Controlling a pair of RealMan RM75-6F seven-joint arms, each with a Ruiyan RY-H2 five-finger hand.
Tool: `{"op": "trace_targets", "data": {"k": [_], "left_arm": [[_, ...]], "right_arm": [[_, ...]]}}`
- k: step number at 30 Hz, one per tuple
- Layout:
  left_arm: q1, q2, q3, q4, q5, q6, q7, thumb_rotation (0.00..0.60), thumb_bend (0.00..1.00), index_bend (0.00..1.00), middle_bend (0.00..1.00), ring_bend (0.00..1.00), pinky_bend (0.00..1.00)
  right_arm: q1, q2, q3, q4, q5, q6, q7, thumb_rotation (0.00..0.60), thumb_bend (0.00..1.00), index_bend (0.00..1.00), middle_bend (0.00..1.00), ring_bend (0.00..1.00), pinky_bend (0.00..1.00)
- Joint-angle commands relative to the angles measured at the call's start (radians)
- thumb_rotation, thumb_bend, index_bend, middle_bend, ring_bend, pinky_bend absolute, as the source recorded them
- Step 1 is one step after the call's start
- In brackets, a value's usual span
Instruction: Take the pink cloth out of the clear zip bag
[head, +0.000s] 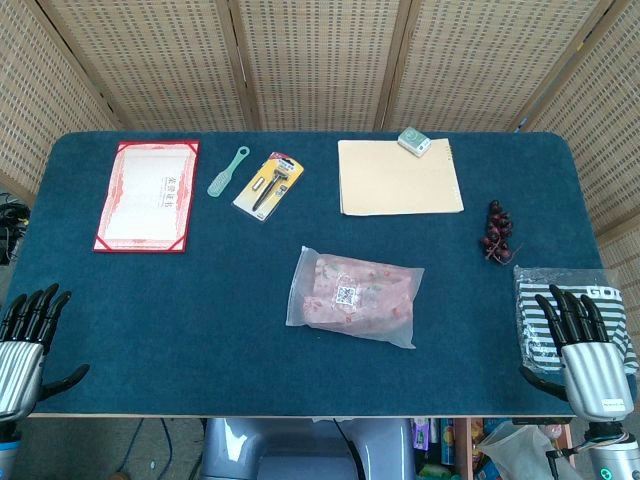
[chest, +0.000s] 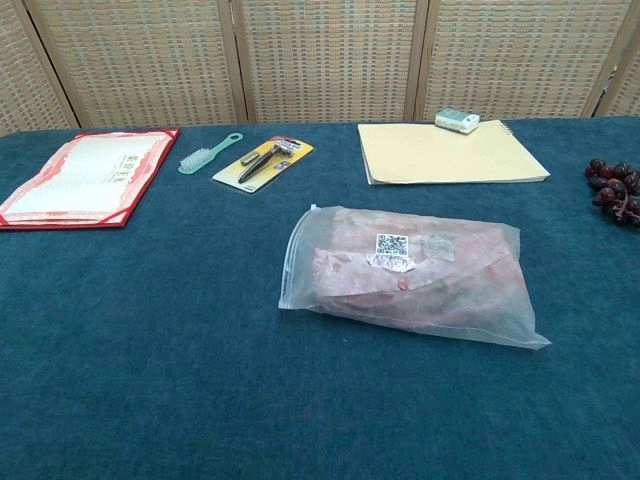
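The pink cloth (chest: 420, 275) lies inside the clear zip bag (chest: 300, 250), flat in the middle of the table (head: 200, 330). My left hand (head: 28, 345) and my right hand (head: 583, 345) wait at the near corners, holding nothing, fingers straight and a little apart, the right above a striped cloth (head: 528, 300). Farther away lie a certificate (head: 148, 195), a brush (head: 228, 172), a razor pack (head: 268, 185), a folder (head: 398, 178) and grapes (head: 498, 230).

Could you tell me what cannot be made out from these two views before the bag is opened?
- Pink cloth: its folds are blurred by the frosted zip bag in both views.
- Label on the bag: print too small to read.
- Left robot hand and right robot hand: outside the chest view.
- Striped cloth: partly covered by the right robot hand.
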Motion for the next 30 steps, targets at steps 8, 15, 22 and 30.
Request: {"op": "trace_targets", "data": {"k": [8,15,22,30], "left_arm": [[-0.003,-0.004,-0.006,0.005,-0.008,-0.004,0.003,0.600,0.14,0.00,0.00,0.00,0.00],[-0.006,-0.007,-0.016,0.008,-0.017,-0.004,0.002,0.600,0.14,0.00,0.00,0.00,0.00],[-0.013,-0.021,-0.028,0.023,-0.038,-0.015,0.018,0.600,0.14,0.00,0.00,0.00,0.00],[-0.024,-0.036,-0.039,0.030,-0.070,-0.038,0.039,0.600,0.14,0.00,0.00,0.00,0.00]], "right_arm": [[0.042,-0.016,-0.001,0.005,0.000,-0.074,0.033,0.600,0.00,0.00,0.00,0.00,0.00],[0.218,-0.032,0.066,-0.049,0.057,-0.317,0.083,0.600,0.00,0.00,0.00,0.00,0.00],[0.394,-0.100,0.164,-0.109,0.288,-0.573,0.000,0.600,0.00,0.00,0.00,0.00,0.00],[0.538,-0.188,0.206,-0.165,0.609,-0.671,-0.228,0.600,0.00,0.00,0.00,0.00,0.00]]}}
